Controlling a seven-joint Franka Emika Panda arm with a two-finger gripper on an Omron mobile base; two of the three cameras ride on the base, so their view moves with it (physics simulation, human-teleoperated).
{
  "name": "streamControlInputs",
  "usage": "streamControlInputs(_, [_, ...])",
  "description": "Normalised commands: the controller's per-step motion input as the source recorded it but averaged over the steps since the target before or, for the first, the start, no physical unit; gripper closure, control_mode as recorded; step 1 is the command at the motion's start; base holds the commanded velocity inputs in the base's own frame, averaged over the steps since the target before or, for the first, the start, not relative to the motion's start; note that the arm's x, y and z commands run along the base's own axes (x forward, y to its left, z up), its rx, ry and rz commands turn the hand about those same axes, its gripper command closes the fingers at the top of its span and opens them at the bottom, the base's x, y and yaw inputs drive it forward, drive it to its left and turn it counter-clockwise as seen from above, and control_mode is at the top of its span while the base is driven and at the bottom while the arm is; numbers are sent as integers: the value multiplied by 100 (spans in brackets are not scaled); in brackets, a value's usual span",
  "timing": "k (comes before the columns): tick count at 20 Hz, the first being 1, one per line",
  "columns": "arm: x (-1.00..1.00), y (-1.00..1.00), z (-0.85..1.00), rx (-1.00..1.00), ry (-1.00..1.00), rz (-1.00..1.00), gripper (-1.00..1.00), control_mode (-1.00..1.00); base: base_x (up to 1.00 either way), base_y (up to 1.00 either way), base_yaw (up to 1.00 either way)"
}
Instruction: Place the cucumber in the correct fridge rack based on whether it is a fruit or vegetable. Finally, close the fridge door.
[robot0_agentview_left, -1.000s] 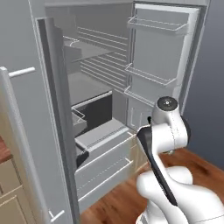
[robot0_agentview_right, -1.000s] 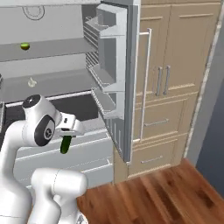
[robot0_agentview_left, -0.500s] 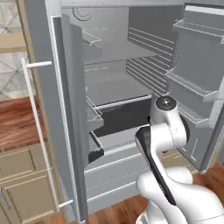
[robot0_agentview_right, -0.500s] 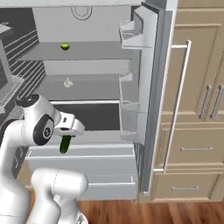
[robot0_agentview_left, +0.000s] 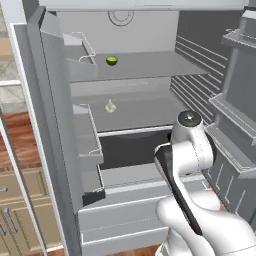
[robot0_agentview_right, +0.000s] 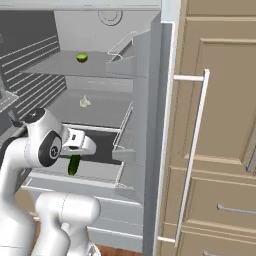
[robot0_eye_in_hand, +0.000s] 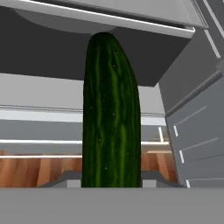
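Cucumber (robot0_agentview_right: 74, 164) is in the grasp: the end effector (robot0_agentview_right: 75, 159) is closed on its upper end and it hangs roughly vertical below the hand, in front of the fridge interior and short of the shelves. In the hand view the cucumber (robot0_eye_in_hand: 111, 113) stands lengthwise up the middle of the frame, with wood floor and the fridge's lower front beyond it. Fridge doors stand open on both sides. Inside are two wide grey shelves: the upper shelf (robot0_agentview_left: 150, 65) carries a lime (robot0_agentview_left: 112, 60), the lower rack (robot0_agentview_left: 140, 112) carries a garlic bulb (robot0_agentview_left: 110, 106). Judgement: lime marks the fruit shelf and garlic the vegetable shelf, so the lower rack is the target. Status: pick done, robot positioned at the open fridge, cucumber held below the level of the lower rack as seen in the right base view. Remaining: raise and reach in over the rack's pale front edge, set the cucumber down beside the garlic without knocking it, release, withdraw, then close the door (robot0_agentview_right: 155, 140). Placement not yet begun; door closing not yet begun.
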Motion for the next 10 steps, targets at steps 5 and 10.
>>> streamControlInputs(5, [0,0,0,0,0,0,100,100,53,13,4])
streamControlInputs(10, [0,0,0,0,0,0,100,100,73,14,0])
